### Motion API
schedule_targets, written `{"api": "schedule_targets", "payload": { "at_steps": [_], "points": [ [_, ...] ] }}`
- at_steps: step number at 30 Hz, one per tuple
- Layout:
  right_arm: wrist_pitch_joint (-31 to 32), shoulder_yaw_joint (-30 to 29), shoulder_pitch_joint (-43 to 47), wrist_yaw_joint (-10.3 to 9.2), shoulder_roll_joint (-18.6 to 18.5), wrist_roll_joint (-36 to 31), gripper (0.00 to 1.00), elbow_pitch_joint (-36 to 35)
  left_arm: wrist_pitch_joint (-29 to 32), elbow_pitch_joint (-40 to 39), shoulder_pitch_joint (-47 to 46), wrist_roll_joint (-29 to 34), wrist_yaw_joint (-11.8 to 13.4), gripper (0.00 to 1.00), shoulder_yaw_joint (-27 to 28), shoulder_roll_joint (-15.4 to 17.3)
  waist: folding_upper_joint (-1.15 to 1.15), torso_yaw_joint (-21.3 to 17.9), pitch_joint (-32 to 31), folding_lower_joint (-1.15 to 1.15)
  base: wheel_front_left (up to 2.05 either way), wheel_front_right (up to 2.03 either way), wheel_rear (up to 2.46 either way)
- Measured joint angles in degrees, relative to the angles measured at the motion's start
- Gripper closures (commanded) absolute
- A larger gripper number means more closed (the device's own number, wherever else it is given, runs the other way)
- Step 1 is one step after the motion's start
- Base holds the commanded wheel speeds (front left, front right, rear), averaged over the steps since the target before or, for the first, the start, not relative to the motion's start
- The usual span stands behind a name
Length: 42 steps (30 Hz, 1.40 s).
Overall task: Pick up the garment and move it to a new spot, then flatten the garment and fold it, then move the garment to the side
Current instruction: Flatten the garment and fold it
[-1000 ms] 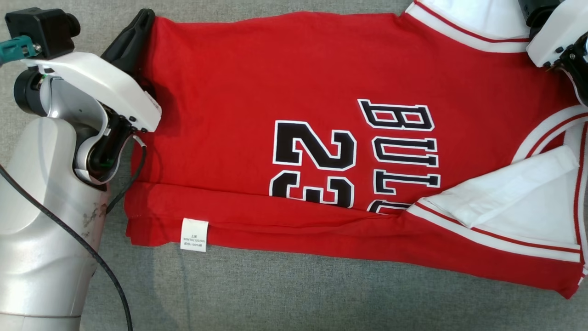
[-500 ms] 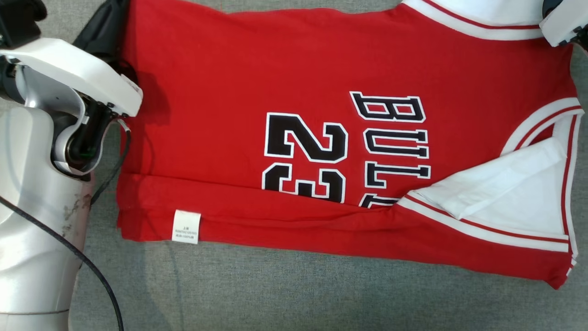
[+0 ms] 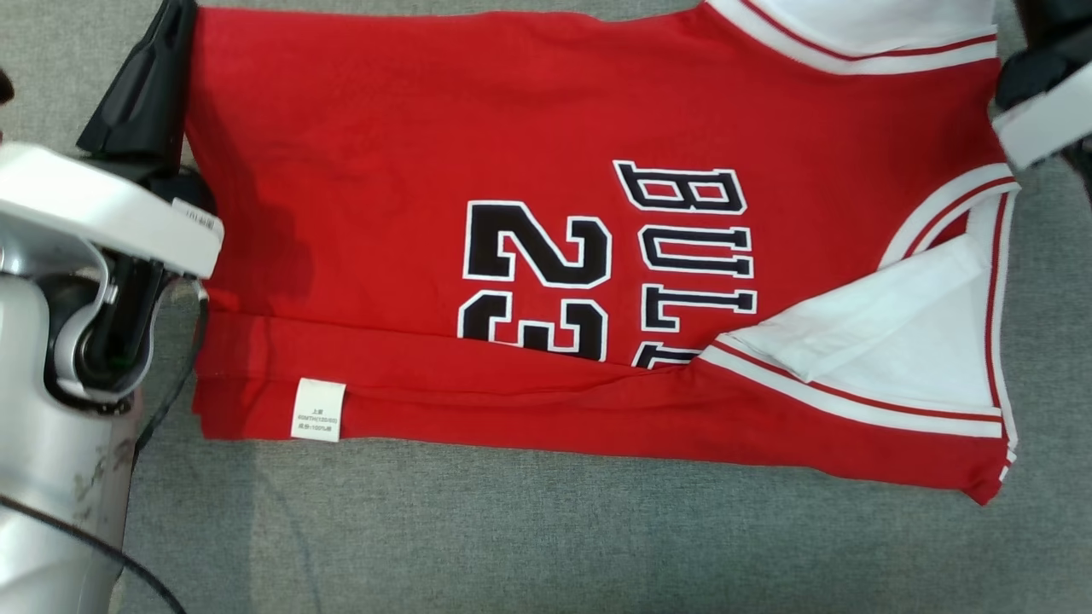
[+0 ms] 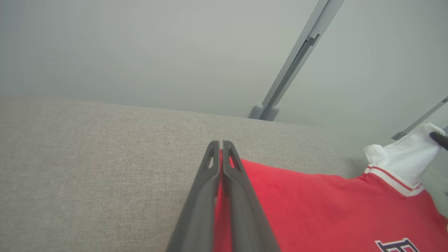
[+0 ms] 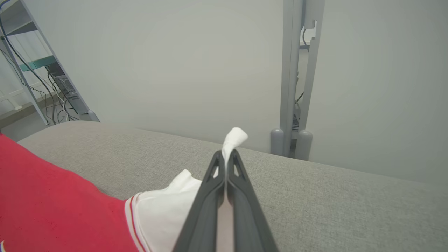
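The right gripper (image 5: 226, 154) has just snapped shut. Its two dark fingers are now pressed together on a tuft of white cloth (image 5: 235, 135) at the garment's shoulder end, which pokes out past the tips. The left gripper (image 4: 220, 145) stays closed as before, pinching the far hem corner of the red garment (image 3: 384, 153). With both far corners now held, the grasp for the next fold looks complete, and the likely step is to lift that far edge and carry it toward the near one. Over the same second the head view has slid sideways, which looks like the camera moving rather than the garment. From the two grips, the garment spreads flat toward the robot across the grey cushion (image 3: 546, 546), with its hem on the left and its white-trimmed armholes on the right. Its near long edge is already turned over in a strip carrying a small white label (image 3: 318, 410).
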Motion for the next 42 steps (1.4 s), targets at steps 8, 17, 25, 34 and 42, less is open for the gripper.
{"api": "schedule_targets", "payload": {
  "at_steps": [8, 17, 25, 34, 42],
  "points": [
    [-0.77, -4.64, 12.41, -0.01, -3.74, -2.61, 1.00, -10.42, 1.89, -8.00, 8.08, -3.65, 0.40, 1.00, 2.35, 1.54, 0.00, -1.85, -1.75, 0.00, 0.00, 0.00, 0.00],
    [2.32, -19.22, 32.91, -0.01, -0.44, -6.12, 1.00, -22.92, 3.32, -16.41, 16.68, -6.05, 2.93, 1.00, 6.56, 3.85, 0.00, -3.78, -3.99, 0.00, 0.00, 0.00, 0.00],
    [6.79, -29.24, 50.43, -0.01, 9.34, -10.59, 1.00, -31.53, 2.97, -17.84, 24.91, -7.38, 5.00, 1.00, 8.93, 3.57, 0.00, -4.85, -5.66, 0.00, 0.00, 0.00, 0.00],
    [11.37, -33.29, 59.24, -0.01, 17.29, -14.77, 0.40, -33.36, 1.53, -12.87, 29.11, -8.13, 5.09, 0.33, 7.49, 0.51, 0.00, -4.72, -6.57, 0.00, 0.00, 0.00, 0.00],
    [6.98, -36.65, 58.99, -0.01, 21.76, -18.76, 0.00, -29.87, -8.53, -8.44, 29.10, -3.93, 4.70, 0.00, 6.81, -3.25, 0.00, -4.97, -8.12, 0.00, 0.00, 0.00, 0.00]
  ]
}}
